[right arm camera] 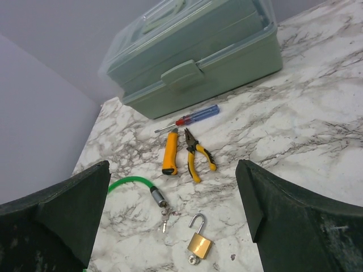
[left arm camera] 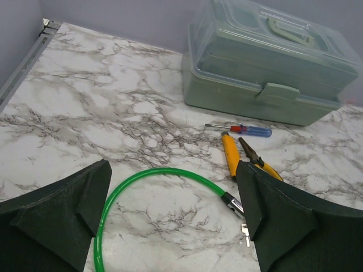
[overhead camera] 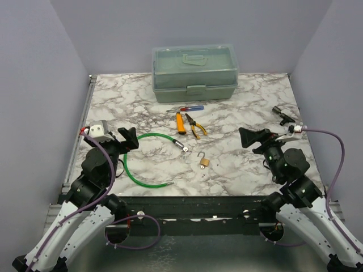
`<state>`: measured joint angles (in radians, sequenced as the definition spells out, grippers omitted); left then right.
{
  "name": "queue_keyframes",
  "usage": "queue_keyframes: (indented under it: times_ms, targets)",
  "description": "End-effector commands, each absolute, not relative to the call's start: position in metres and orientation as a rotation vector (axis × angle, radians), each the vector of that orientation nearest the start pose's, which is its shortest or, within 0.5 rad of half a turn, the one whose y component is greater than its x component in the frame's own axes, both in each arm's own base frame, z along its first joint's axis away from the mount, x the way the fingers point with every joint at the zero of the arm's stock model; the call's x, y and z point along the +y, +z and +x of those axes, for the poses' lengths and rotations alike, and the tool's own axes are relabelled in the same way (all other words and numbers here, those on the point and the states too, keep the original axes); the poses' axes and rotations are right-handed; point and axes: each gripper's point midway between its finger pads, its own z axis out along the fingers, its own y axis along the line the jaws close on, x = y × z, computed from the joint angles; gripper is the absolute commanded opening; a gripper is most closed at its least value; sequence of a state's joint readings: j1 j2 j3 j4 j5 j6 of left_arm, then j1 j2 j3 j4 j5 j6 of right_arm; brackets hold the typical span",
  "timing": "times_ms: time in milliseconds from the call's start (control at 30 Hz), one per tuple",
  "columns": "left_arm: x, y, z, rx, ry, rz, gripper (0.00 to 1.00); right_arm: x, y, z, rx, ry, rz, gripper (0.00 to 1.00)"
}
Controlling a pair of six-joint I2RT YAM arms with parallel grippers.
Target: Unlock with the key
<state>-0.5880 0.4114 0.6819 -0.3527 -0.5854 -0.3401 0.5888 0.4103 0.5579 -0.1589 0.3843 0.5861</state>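
A small brass padlock (overhead camera: 203, 161) lies on the marble table with its shackle swung open; it also shows in the right wrist view (right arm camera: 199, 245), with a key stuck in its bottom end. A green cable lock (overhead camera: 136, 161) curves left of it, its metal end (right arm camera: 158, 198) with small keys (right arm camera: 165, 218) beside it. The cable (left arm camera: 147, 174) and a key (left arm camera: 245, 232) show in the left wrist view. My left gripper (overhead camera: 128, 138) is open and empty, above the cable's left part. My right gripper (overhead camera: 252, 137) is open and empty, right of the padlock.
A green plastic toolbox (overhead camera: 194, 72) stands at the back. In front of it lie a red and blue screwdriver (overhead camera: 185, 108), an orange utility knife (overhead camera: 180, 122) and yellow-handled pliers (overhead camera: 195, 125). A small black object (overhead camera: 282, 114) lies at the right edge.
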Motion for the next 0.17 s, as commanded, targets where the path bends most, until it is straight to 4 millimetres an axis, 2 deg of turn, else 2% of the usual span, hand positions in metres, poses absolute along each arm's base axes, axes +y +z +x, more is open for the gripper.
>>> queue_keyframes:
  times_ms: [0, 133]
  targets:
    - [-0.0461, 0.2873, 0.2330, 1.605, -0.210, -0.270, 0.99, 0.1037, 0.2757, 0.2373, 1.578, 0.596, 0.279, 1.00]
    - [-0.0465, 0.2859, 0.2333, 1.609, -0.207, -0.265, 0.99, 0.1020, 0.2805, 0.2376, 1.574, 0.599, 0.302, 1.00]
